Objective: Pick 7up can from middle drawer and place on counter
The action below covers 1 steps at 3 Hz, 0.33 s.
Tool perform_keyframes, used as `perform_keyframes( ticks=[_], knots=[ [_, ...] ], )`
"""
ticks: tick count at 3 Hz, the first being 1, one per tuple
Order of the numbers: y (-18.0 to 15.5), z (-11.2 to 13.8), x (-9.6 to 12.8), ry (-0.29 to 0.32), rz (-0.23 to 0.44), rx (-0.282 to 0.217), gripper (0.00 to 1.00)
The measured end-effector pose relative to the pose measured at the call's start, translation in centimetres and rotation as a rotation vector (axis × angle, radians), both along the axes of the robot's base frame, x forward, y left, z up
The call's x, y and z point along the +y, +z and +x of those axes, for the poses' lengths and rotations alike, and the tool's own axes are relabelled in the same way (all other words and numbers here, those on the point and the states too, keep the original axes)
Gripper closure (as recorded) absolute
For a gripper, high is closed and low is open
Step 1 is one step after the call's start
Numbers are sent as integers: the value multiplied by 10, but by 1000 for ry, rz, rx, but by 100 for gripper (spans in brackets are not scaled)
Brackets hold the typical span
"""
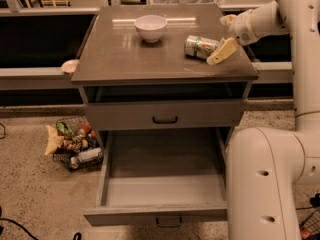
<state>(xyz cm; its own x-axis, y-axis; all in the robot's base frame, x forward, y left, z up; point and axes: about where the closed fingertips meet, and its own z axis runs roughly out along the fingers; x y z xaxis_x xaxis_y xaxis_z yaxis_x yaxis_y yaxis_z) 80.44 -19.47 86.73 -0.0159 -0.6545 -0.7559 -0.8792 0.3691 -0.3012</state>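
The 7up can (200, 46), silver-white with a green label, lies on its side on the right part of the glossy grey-brown counter (125, 56). My gripper (225, 36) is just right of the can, open and empty. One cream finger (222, 51) is low beside the can's end and the other (228, 20) is higher and behind. The middle drawer (162, 189) is pulled out below, its flat grey floor bare.
A white bowl (150, 27) stands at the counter's back middle. A shut drawer front with a black bar handle (165, 119) sits above the open drawer. A wire basket of snacks (75, 145) is on the floor at left. My white arm base (265, 184) stands beside the drawer's right side.
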Motion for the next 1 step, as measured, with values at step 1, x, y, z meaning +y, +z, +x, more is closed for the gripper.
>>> perform_keyframes(
  ticks=[1],
  knots=[
    [35, -6, -6, 5, -17, -76, 0]
  ],
)
